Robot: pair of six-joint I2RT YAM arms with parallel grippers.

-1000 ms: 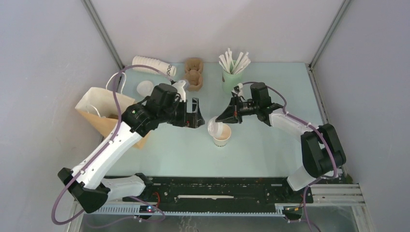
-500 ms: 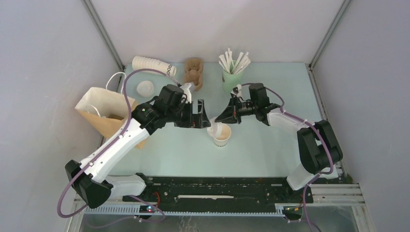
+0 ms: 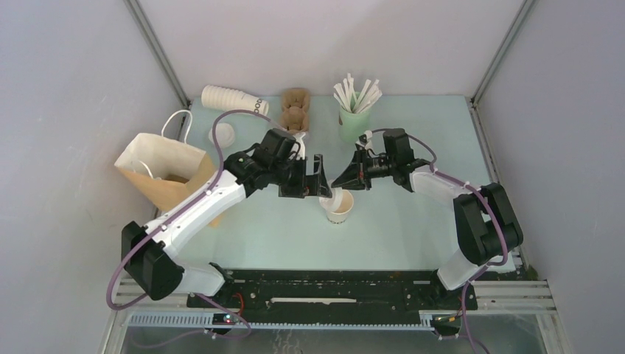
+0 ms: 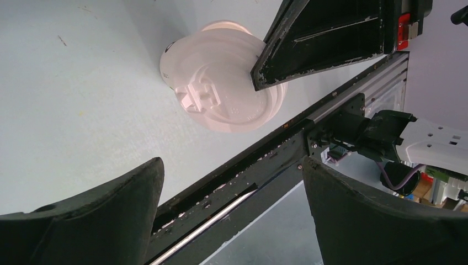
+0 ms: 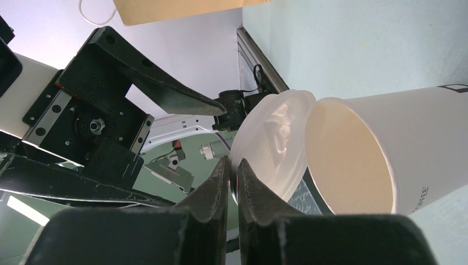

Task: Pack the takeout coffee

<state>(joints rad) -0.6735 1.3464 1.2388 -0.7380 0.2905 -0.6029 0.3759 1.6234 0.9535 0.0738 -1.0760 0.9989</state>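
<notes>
The takeout coffee cup [image 3: 340, 211] stands upright and uncovered on the table's middle, cream-white with dark lettering near its base [image 5: 397, 149]. Its white lid [image 3: 326, 196] leans tilted against the cup's left rim [image 5: 270, 141], not seated. My right gripper [image 3: 337, 182] pinches the lid's edge between nearly closed fingers [image 5: 233, 165]. My left gripper [image 3: 315, 179] hangs wide open just left of the cup and lid, holding nothing [image 4: 232, 165]. In the left wrist view the lid [image 4: 221, 91] leans against the cup, with a right finger [image 4: 320, 38] on its rim.
A brown paper bag [image 3: 158, 171] stands open at the left. A lying stack of nested cups [image 3: 232, 99], a spare white lid [image 3: 221, 135], a brown cup carrier [image 3: 295, 110] and a pale green cup of white sticks [image 3: 354, 112] line the back.
My left arm has swung right, bringing its open gripper down beside the cup and lid. The right gripper stays at the lid's edge, jaws slightly eased.
</notes>
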